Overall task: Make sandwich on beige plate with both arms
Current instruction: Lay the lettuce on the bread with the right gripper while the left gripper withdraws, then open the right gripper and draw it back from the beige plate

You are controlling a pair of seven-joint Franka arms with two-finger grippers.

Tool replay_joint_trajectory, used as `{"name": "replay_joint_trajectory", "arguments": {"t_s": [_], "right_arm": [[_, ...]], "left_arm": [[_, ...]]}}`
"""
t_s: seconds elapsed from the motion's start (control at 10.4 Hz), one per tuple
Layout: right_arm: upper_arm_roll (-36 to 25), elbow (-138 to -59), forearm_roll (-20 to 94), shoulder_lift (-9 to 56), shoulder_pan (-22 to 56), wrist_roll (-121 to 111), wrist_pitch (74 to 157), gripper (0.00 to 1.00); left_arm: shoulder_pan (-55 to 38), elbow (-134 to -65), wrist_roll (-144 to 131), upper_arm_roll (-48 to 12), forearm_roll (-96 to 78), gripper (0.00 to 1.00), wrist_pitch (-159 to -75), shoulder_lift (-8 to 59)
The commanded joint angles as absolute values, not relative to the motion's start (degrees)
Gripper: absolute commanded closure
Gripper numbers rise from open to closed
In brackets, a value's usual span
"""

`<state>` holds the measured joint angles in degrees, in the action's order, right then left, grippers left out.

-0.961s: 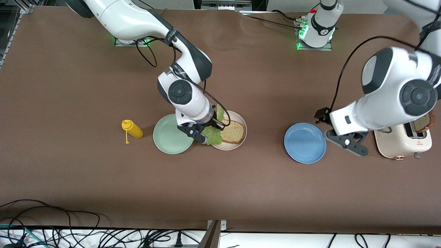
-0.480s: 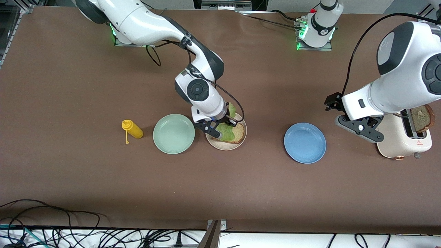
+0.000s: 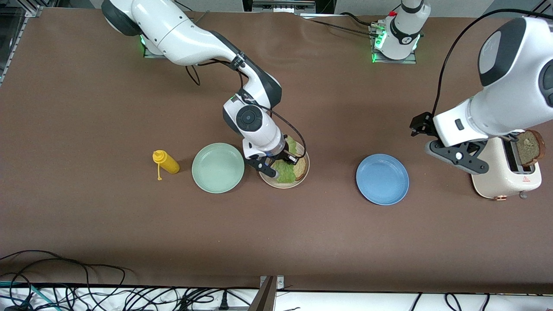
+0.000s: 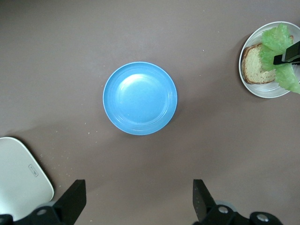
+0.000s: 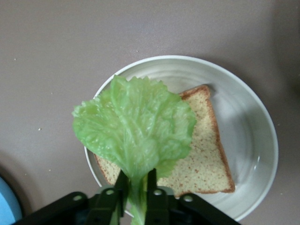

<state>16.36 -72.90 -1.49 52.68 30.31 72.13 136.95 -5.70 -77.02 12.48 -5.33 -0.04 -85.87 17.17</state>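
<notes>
Covering bread slice [image 5: 201, 154]: lettuce leaf [image 5: 136, 131]

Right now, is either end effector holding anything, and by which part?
The right end effector pinches the lettuce leaf by its stem end, over the bread slice on the beige plate. The left end effector is open and empty.

Right gripper [image 5: 136, 194] low, fingers pinched near-closed, apparently still gripping. Left gripper [image 4: 136, 204] raised, fingers spread, waiting.
</notes>
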Motion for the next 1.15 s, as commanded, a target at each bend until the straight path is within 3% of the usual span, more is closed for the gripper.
{"name": "replay_joint_trajectory", "arguments": {"t_s": [0.0,0.29,0.58,1.06], "right_arm": [[16.2,-71.8,-2.4,53.0,30.9,73.2,137.1,0.0],[16.2,-71.8,-2.3,51.6,30.8,73.0,134.1,0.0],[16.2,-71.9,-2.2,47.1,28.5,72.4,126.6,0.0],[16.4,-72.2,-1.0,38.4,21.3,65.5,113.1,0.0]], "left_arm": [[-5.4,-78.6,10.2,-5.4,0.8,0.0,-84.4,14.7],[-5.2,-82.9,8.5,-2.5,0.6,0.0,-86.2,10.1],[-1.9,-97.0,7.9,-1.8,0.4,0.0,-98.7,1.4],[-2.1,-95.0,2.2,-2.1,1.4,0.0,-95.2,2.0]]}}
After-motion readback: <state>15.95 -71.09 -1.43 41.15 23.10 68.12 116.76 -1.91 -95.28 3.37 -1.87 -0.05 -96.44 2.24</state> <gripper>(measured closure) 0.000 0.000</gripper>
